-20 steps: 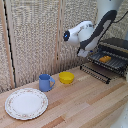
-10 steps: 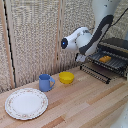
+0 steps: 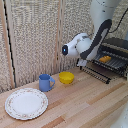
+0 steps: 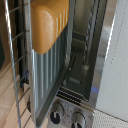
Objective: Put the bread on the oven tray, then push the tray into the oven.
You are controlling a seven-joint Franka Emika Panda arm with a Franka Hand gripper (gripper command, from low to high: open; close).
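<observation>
The golden-brown bread (image 3: 105,59) lies on the dark wire oven pan (image 3: 116,63), which sticks out of the front of the dark oven (image 3: 117,45) at the exterior view's right. My clamp (image 3: 80,63) hangs low at the pan's near end, its dark fingers by the outer edge. Whether they touch or hold the wire cannot be made out. In the wrist view the bread (image 4: 47,22) rests flat on the pan's bars (image 4: 15,75), with the oven's open cavity (image 4: 82,60) behind. The fingers do not show in that view.
The oven's open door (image 3: 96,73) slopes down toward the wooden table. A yellow bowl (image 3: 66,77), a blue cup (image 3: 46,82) and a round patterned plate (image 3: 26,103) stand toward the exterior view's left. Two knobs (image 4: 75,118) show on the oven's front.
My arm has come down and slightly toward the exterior view's left, bringing the clamp lower at the pan's front end. The bread has stayed on the pan.
</observation>
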